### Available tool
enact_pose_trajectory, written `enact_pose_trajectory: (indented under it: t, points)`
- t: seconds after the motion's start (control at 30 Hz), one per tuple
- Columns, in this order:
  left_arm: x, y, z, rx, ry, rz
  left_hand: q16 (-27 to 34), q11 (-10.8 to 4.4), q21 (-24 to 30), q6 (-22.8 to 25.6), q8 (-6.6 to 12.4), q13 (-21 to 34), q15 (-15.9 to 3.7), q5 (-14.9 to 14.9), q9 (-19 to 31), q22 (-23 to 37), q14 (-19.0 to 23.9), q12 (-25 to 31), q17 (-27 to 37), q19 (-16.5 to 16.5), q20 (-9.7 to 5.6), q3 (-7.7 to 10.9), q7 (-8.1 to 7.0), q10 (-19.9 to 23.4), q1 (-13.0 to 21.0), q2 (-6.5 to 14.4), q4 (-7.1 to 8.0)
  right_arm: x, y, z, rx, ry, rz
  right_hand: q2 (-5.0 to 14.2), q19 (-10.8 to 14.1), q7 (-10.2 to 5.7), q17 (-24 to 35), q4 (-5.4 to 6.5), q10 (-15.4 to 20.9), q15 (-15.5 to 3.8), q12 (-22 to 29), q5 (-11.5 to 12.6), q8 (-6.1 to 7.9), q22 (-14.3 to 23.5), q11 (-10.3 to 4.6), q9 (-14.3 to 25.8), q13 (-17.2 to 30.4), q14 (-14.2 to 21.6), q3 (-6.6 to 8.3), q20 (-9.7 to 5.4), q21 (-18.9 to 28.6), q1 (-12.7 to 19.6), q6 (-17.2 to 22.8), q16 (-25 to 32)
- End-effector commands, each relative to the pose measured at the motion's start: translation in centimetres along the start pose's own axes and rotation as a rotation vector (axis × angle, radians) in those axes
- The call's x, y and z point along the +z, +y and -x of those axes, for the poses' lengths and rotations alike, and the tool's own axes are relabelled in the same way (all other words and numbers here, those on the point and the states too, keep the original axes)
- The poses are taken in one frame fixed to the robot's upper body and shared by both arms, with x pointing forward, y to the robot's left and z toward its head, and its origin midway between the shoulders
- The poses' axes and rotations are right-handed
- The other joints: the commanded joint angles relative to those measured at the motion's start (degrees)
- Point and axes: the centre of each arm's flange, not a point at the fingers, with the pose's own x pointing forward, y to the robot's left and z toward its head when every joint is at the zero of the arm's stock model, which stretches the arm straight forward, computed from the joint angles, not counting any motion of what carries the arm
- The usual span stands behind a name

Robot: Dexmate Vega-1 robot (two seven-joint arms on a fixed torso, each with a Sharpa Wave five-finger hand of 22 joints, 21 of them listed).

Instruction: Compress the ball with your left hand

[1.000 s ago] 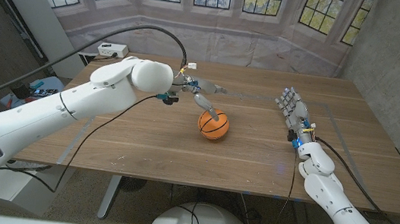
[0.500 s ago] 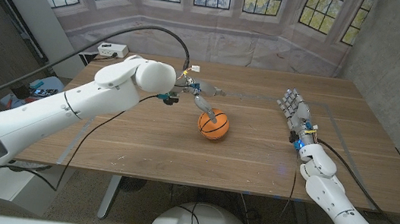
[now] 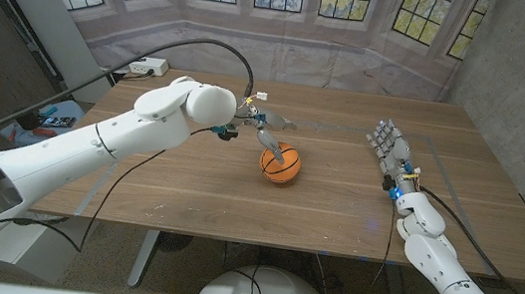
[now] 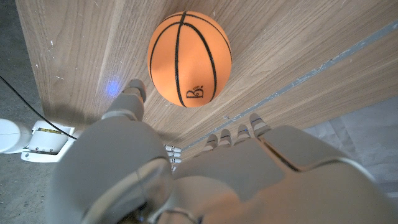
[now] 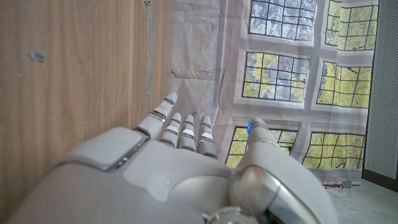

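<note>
The orange ball [image 3: 281,163] sat mid-tabletop [image 3: 187,188], well clear of every edge. The left hand [image 3: 267,128] hovered over it, fingers [image 4: 134,93] apart; the right hand [image 3: 390,148] stood over the right half of the table, fingers apart.

Orange black-lined ball [image 3: 281,163] rests mid-table.

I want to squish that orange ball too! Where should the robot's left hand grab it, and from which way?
Probably around its widest middle, coming down from above. The ball is round and sits free on the wooden table, so a one-sided push could roll it away. The left hand hovers over it with fingers spread; a thumb on one side and fingers opposite would likely trap and squeeze it evenly.
</note>
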Motion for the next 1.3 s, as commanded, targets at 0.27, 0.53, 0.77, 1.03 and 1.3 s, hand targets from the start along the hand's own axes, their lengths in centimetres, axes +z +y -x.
enact_pose_trajectory:
  t: [0.27, 0.53, 0.77, 1.03, 1.3]
  points:
    - [0.3, -1.4, -0.9, -0.014, 0.024, -0.006, 0.6, 1.01, 0.0, -1.7, 0.1, 0.5, 0.69, 0.1, 0.2, 0.2, -2.3, 0.6, 0.3, -1.8, 0.98, -0.59, 0.56, -5.3, 0.2, 0.1, 0.43, -0.3, -0.2, 0.2, -0.002, 0.011, -0.017, -0.32, 0.0, -0.18, 0.1, -0.13, 0.1, 0.49, 0.4, 0.0, -0.02, 0.3, 0.32, 0.1, 0.3, 0.2, -0.34, 0.62, 0.4, 0.0, 0.3, 0.3]
    - [0.3, -2.2, -1.3, -0.011, 0.035, -0.004, 0.5, 1.19, -0.3, -1.9, 0.19, 0.8, 0.74, 0.1, 0.2, 0.3, -3.3, 0.5, 0.4, -3.7, 1.14, -0.81, 0.59, -6.2, 0.2, 0.4, 0.59, -0.8, -0.3, 0.4, -0.008, 0.021, -0.03, -0.33, 0.0, -0.17, 0.1, -0.14, 0.1, 0.52, 0.4, 0.0, -0.02, 0.3, 0.31, 0.1, 0.3, 0.2, -0.38, 0.64, 0.4, 0.0, 0.3, 0.3]
    - [0.6, -2.5, -1.7, -0.021, 0.038, -0.023, 0.3, 0.91, -0.2, -3.9, -0.16, 1.1, 0.72, 0.1, 0.3, 0.5, -5.0, 0.3, 0.5, -5.6, 0.62, -1.21, 0.02, -7.7, 0.1, 0.5, 0.63, -1.1, -0.6, 0.9, -0.02, 0.024, -0.036, -0.32, 0.0, -0.18, 0.1, -0.17, 0.0, 0.47, 0.4, 0.0, -0.06, 0.3, 0.36, 0.1, 0.3, 0.2, -0.38, 0.71, 0.4, 0.0, 0.3, 0.3]
    - [1.1, -3.0, -2.3, -0.016, 0.04, -0.031, 0.4, 1.71, -0.1, -4.8, -0.3, 1.3, 0.76, 0.1, 0.3, 0.6, -5.5, 0.3, 0.5, -6.1, 1.15, -1.33, 0.65, -8.3, 0.1, 0.8, 0.76, -1.2, -1.2, 1.9, -0.04, 0.025, -0.048, -0.29, 0.1, -0.16, 0.1, -0.2, 0.1, 0.44, 0.4, 0.0, -0.06, 0.3, 0.31, 0.1, 0.3, 0.2, -0.38, 0.79, 0.4, 0.0, 0.3, 0.3]
    - [1.4, -3.4, -2.8, -0.017, 0.038, -0.031, 0.4, 1.78, 0.0, -4.8, -0.2, 1.3, 0.77, 0.1, 0.3, 0.6, -5.6, 0.4, 0.6, -6.2, 1.21, -1.33, 0.68, -8.4, 0.1, 1.1, 0.85, -1.4, -1.6, 2.5, -0.054, 0.029, -0.06, -0.28, 0.1, -0.19, 0.1, -0.22, 0.0, 0.4, 0.4, 0.0, -0.09, 0.3, 0.3, 0.1, 0.3, 0.2, -0.38, 0.87, 0.4, 0.0, 0.2, 0.3]
